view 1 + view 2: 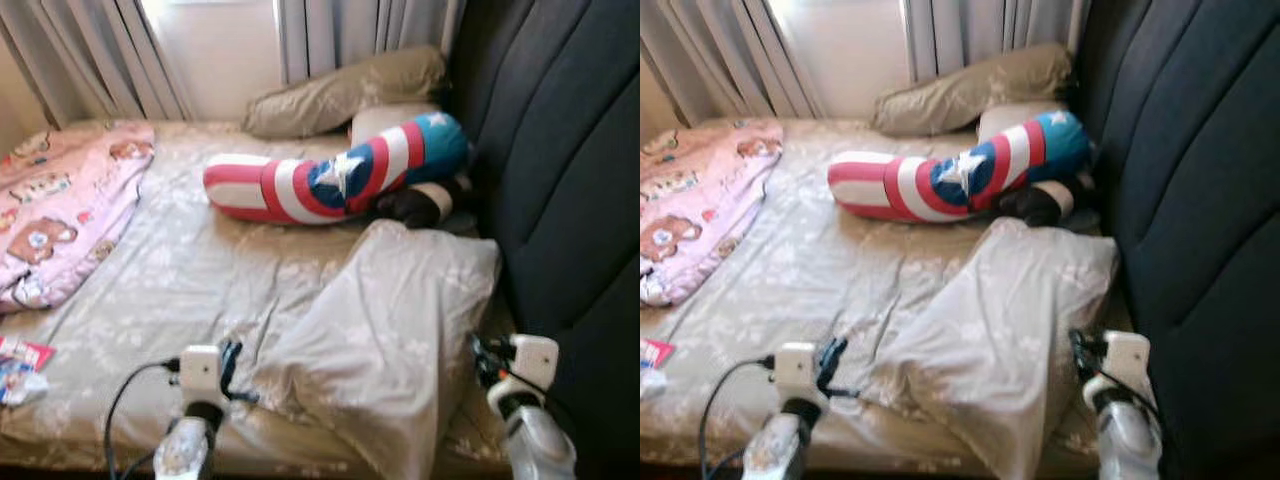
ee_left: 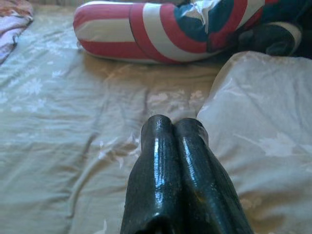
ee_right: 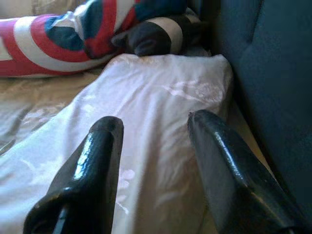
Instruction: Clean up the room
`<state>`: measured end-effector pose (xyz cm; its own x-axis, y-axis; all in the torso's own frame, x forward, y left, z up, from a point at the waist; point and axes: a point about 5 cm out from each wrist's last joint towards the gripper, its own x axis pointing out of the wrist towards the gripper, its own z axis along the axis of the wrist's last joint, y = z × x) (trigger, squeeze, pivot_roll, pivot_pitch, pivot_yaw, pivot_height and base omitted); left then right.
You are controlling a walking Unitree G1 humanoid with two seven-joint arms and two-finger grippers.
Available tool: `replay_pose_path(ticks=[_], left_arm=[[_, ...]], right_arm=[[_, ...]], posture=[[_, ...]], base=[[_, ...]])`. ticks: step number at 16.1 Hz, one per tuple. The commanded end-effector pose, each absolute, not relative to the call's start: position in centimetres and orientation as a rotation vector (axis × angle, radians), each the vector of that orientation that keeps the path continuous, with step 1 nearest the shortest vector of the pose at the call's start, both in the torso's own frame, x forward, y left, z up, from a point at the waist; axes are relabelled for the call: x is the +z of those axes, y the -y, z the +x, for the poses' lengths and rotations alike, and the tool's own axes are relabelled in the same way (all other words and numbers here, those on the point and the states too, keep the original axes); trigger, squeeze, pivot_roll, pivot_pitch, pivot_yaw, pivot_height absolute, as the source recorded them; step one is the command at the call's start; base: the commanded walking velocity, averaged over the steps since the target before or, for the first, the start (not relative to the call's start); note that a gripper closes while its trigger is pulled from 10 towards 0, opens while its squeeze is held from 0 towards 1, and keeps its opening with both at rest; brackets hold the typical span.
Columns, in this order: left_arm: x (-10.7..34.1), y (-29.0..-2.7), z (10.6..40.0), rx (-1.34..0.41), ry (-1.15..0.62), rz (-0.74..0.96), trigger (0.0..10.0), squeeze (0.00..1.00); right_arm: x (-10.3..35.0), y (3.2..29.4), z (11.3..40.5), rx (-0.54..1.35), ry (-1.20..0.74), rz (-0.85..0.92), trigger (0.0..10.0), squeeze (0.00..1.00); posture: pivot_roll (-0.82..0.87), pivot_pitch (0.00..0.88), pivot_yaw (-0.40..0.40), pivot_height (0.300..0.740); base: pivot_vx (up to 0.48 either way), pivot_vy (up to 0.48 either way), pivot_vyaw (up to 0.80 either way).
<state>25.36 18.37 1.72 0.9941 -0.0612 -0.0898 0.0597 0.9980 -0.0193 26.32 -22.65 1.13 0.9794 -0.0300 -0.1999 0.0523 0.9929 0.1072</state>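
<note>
Lying diagonally on the bed (image 1: 150,290), the grey pillow (image 1: 385,320) runs its long axis from the near edge up toward the headboard (image 1: 570,160). Right gripper (image 3: 156,131), fingers spread wide, sits at its right side, nearer; left gripper (image 2: 175,129), fingers pressed together, sits just beside its left edge.

Pink blanket (image 1: 60,205) cut by frame edge; dark cushion (image 1: 420,205) half hidden.
</note>
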Motion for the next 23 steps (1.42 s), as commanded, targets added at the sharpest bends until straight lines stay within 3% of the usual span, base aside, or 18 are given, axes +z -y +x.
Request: replay_pose_path(ticks=[1,5,8,13,17,23], left_arm=[[1.7,-18.6,25.5,-0.064,-0.100,-0.036,10.0,0.00],[2.8,-17.2,26.4,-0.223,-0.073,-0.018,10.0,0.00],[3.7,-17.5,27.4,-0.243,-0.055,0.014,10.0,0.00],[4.7,-19.0,27.6,-0.183,-0.025,0.018,10.0,0.00],[4.7,-18.9,27.5,-0.174,-0.032,0.012,10.0,0.00],[4.5,-18.9,27.6,-0.149,-0.054,-0.003,10.0,0.00]], right_arm=[[1.6,22.3,26.6,-0.029,-0.180,0.099,10.0,0.00],[1.9,21.9,26.9,0.019,-0.170,0.105,10.0,0.00],[2.3,21.7,27.5,0.016,-0.165,0.107,10.0,0.00],[1.7,20.1,27.7,0.035,-0.223,0.096,10.0,0.00],[1.7,20.8,27.5,0.007,-0.221,0.077,10.0,0.00],[1.5,21.0,27.4,0.005,-0.245,0.064,10.0,0.00]], posture=[[-0.04,0.000,-0.024,0.740],[-0.09,0.000,0.021,0.740],[-0.05,0.000,0.023,0.740],[-0.03,0.000,0.022,0.735],[-0.04,0.000,0.028,0.700],[-0.03,0.000,0.016,0.700]], base=[[0.000,0.000,0.00],[0.000,0.000,0.00],[0.000,0.000,0.00],[0.000,0.000,0.00],[0.000,0.000,0.00],[0.000,0.000,0.00]])
